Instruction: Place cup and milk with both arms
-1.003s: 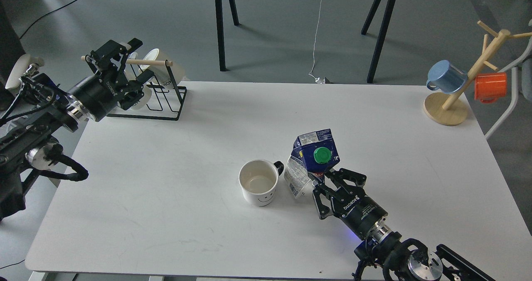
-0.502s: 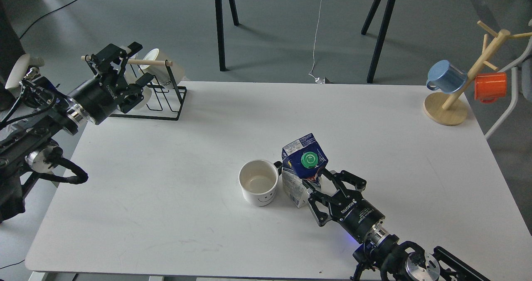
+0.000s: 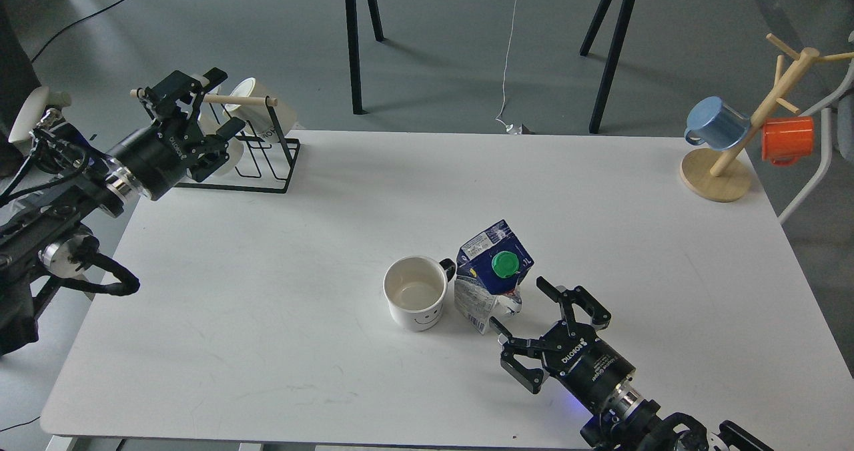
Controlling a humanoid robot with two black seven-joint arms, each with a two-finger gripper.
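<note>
A white cup (image 3: 416, 293) with a smiley face stands upright near the table's middle front, handle to the right. A blue milk carton (image 3: 492, 275) with a green cap stands just right of it, touching the handle. My right gripper (image 3: 530, 317) is open and empty, a little to the front right of the carton, apart from it. My left gripper (image 3: 175, 104) is open and empty at the far left, raised in front of a black wire rack.
A black wire rack (image 3: 251, 149) with a wooden bar and white cups stands at the back left. A wooden mug tree (image 3: 740, 141) with a blue mug (image 3: 716, 123) and an orange mug (image 3: 788, 139) stands at the back right corner.
My right gripper set the carton down beside the cup, let go of it and drew back to the front right. The left arm stayed essentially still.
</note>
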